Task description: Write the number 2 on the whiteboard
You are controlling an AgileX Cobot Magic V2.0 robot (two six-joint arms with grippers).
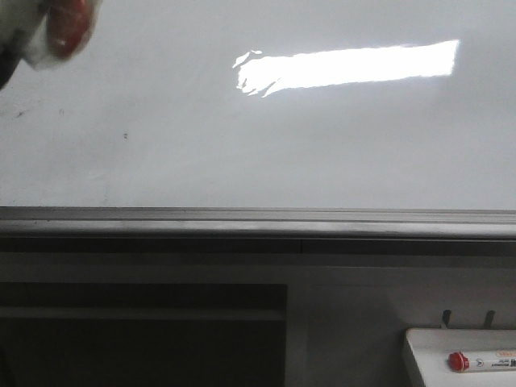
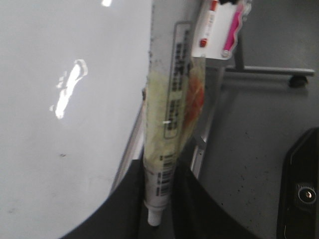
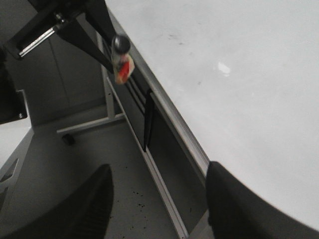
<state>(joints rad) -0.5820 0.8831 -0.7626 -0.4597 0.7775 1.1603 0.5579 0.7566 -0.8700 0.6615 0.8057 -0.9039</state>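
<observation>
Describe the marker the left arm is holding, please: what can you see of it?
The marker is a long white tube wrapped in a wrinkled yellowish clear film, with black print, a barcode and an orange-red patch on its label. The left gripper has its dark jaws closed around its lower end, where a small white tip pokes out below. It lies alongside the edge of the whiteboard; whether it touches the board cannot be told. No number is drawn yet.

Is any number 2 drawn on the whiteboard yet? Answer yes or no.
No, the whiteboard shows only glare and faint specks, no marker line.
</observation>
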